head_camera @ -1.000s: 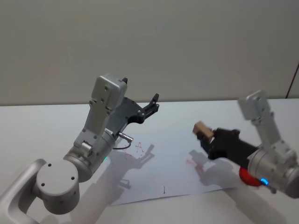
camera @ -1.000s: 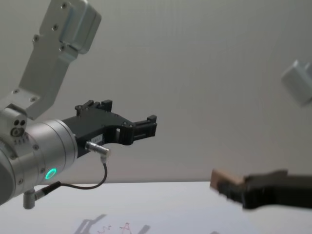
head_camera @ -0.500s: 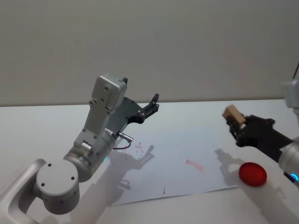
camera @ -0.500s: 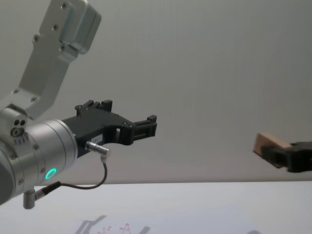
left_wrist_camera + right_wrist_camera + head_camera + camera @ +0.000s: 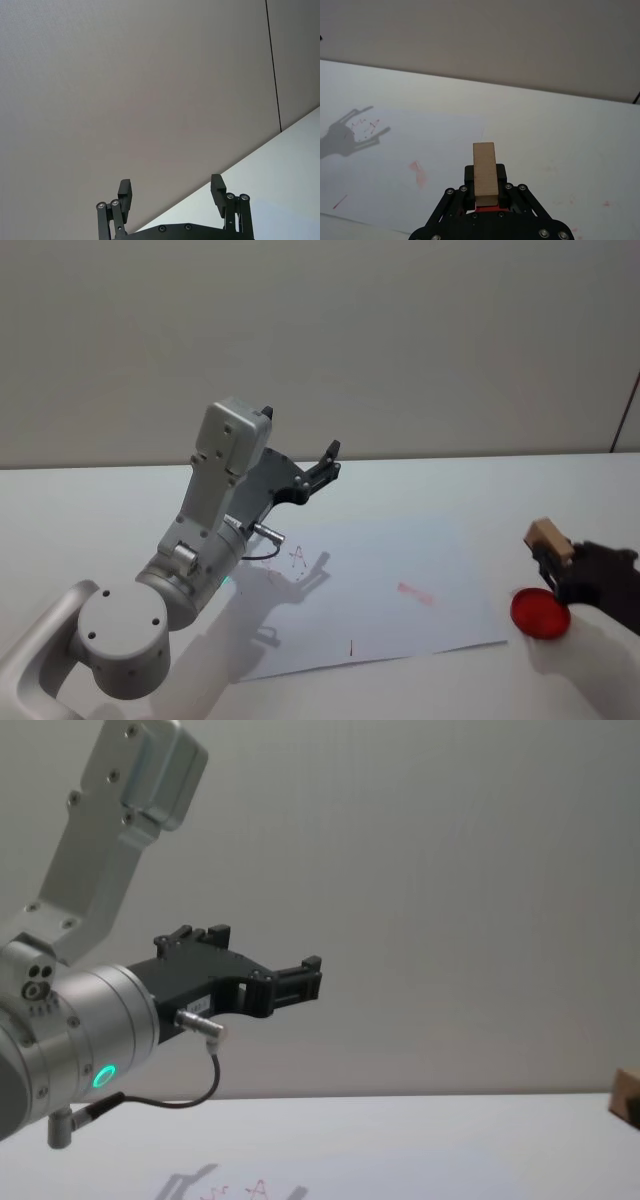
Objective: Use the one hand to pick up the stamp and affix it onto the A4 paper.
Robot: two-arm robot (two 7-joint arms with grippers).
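Observation:
The stamp (image 5: pixel 545 535), a small tan wooden block, is held in my right gripper (image 5: pixel 553 553), which is shut on it. The gripper hovers off the right edge of the A4 paper (image 5: pixel 370 580), just above a red disc (image 5: pixel 538 616). In the right wrist view the stamp (image 5: pixel 485 170) stands upright between the black jaws of the right gripper (image 5: pixel 485 181), with the A4 paper (image 5: pixel 395 145) and its red marks lying farther off. The chest view catches only a corner of the stamp (image 5: pixel 628 1096) at its right edge. My left gripper (image 5: pixel 327 464) is open, raised above the paper's far left side.
The left arm's silver wrist and elbow (image 5: pixel 200 550) loom over the paper's left part. The left gripper (image 5: pixel 172 192) points at a plain wall, and in the chest view the left gripper (image 5: pixel 300 982) hangs high above the white table (image 5: pixel 450 480).
My right gripper has carried the stamp rightward off the paper and over the red disc. A fresh red mark lies on the paper where it was. The left arm has not moved.

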